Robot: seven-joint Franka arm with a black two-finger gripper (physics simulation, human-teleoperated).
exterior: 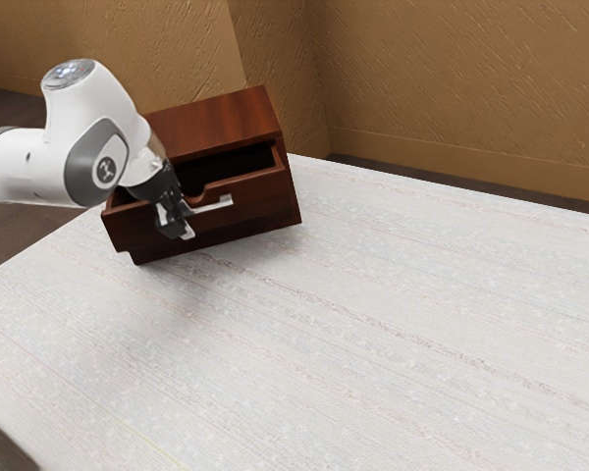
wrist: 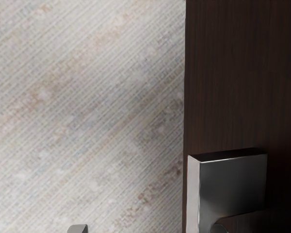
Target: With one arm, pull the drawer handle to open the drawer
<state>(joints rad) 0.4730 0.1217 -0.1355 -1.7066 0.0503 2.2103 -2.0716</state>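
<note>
Showing one open drawer (exterior: 257,208), one handle (exterior: 214,203), gripper (exterior: 177,226) alongside.

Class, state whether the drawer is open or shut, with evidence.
Open: the drawer stands out from the cabinet, a dark hollow showing behind its front.

We see a pale, streaked wooden table (exterior: 393,324) set before rough tan plaster walls (exterior: 452,69) with a lighter baseboard (exterior: 471,162), and dark floor (exterior: 10,240) beside it.
</note>
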